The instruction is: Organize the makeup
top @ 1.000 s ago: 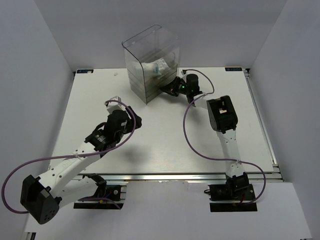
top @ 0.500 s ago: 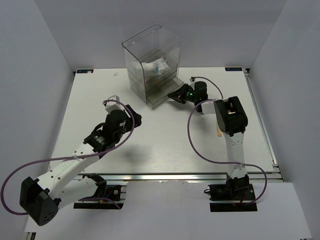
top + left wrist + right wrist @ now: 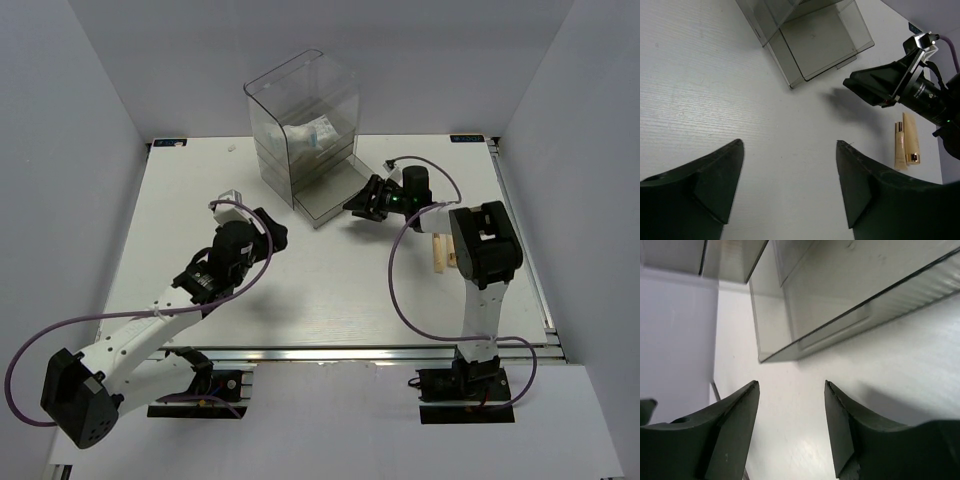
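Note:
The tall clear drawer box (image 3: 303, 118) stands at the back centre, and white sachets (image 3: 316, 134) show through its upper part. Its bottom drawer (image 3: 327, 198) is pulled out toward the front and looks empty in the left wrist view (image 3: 820, 42). My right gripper (image 3: 356, 207) hovers open just right of the drawer's front edge (image 3: 815, 337), with nothing between its fingers (image 3: 791, 386). A slim beige stick (image 3: 899, 146) (image 3: 438, 252) and a beige tube (image 3: 912, 145) lie side by side on the table, partly under the right arm. My left gripper (image 3: 272, 234) is open over bare table (image 3: 790, 145).
The white table (image 3: 330, 290) ends at a metal rail along the near side. The right arm's purple cable (image 3: 395, 290) loops over the table right of centre. The left arm's cable (image 3: 60, 335) curls off the near left.
My right gripper drew back from the box toward the right and front, the bottom drawer slid out with it, and then its jaws opened. The left gripper stayed put and opened slightly.

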`<state>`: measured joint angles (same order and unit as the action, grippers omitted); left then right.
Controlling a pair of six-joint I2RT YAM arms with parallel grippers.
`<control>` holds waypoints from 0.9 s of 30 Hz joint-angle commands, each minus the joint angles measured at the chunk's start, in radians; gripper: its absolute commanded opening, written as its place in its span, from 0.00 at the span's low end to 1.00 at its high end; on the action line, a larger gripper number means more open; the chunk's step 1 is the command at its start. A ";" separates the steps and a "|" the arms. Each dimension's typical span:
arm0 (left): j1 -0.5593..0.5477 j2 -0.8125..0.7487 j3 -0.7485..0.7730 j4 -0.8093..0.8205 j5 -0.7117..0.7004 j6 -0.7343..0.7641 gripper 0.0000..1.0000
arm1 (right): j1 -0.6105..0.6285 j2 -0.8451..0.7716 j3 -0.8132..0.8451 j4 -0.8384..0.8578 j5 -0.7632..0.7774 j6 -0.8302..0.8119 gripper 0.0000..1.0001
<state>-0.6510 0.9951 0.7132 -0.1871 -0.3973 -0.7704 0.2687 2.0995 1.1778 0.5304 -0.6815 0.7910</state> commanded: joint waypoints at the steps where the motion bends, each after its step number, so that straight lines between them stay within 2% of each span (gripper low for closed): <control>1: 0.001 0.002 0.009 0.061 -0.017 0.014 0.80 | -0.003 -0.130 0.029 -0.255 -0.058 -0.244 0.60; 3: 0.001 0.002 0.003 0.095 -0.023 0.010 0.71 | -0.003 -0.179 0.039 -0.384 -0.029 -0.442 0.61; 4: 0.001 0.004 -0.003 0.101 -0.028 0.003 0.56 | -0.003 -0.179 0.042 -0.500 0.018 -0.511 0.61; 6: 0.001 0.005 -0.009 0.129 -0.025 0.000 0.39 | -0.005 -0.324 0.040 -0.588 0.095 -0.707 0.61; 7: 0.001 0.005 -0.015 0.136 -0.020 0.002 0.29 | -0.003 -0.352 0.042 -0.654 0.197 -0.760 0.62; 9: 0.008 0.013 -0.020 0.162 -0.003 0.013 0.28 | -0.005 -0.398 0.054 -0.714 0.330 -0.855 0.59; 10: 0.014 0.017 -0.023 0.170 0.032 0.017 0.29 | -0.008 -0.424 0.075 -0.746 0.447 -0.872 0.58; 11: 0.028 0.023 -0.021 0.179 0.052 0.026 0.42 | -0.020 -0.438 0.086 -0.798 0.506 -0.881 0.56; 12: 0.036 0.039 -0.018 0.178 0.089 0.026 0.42 | -0.032 -0.444 0.094 -0.810 0.605 -0.859 0.53; 13: 0.043 0.048 -0.014 0.179 0.107 0.032 0.63 | -0.048 -0.444 0.101 -0.831 0.622 -0.851 0.50; 14: 0.057 0.056 -0.011 0.179 0.124 0.040 0.75 | -0.086 -0.447 0.105 -0.877 0.620 -0.851 0.47; 17: 0.073 0.085 0.000 0.179 0.181 0.057 0.86 | -0.138 -0.464 0.080 -0.929 0.642 -0.872 0.47; 19: 0.082 0.102 0.006 0.179 0.221 0.060 0.90 | -0.146 -0.464 0.066 -0.955 0.724 -0.921 0.49; 21: 0.083 0.112 0.008 0.201 0.248 0.063 0.92 | -0.158 -0.449 0.066 -0.998 0.775 -0.947 0.52; 27: 0.086 0.132 -0.004 0.230 0.304 0.049 0.93 | -0.177 -0.446 0.020 -0.997 0.775 -1.003 0.56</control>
<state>-0.5701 1.1358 0.7002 0.0044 -0.1471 -0.7227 0.0952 1.6451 1.2144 -0.4343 0.0563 -0.1558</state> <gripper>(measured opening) 0.925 0.552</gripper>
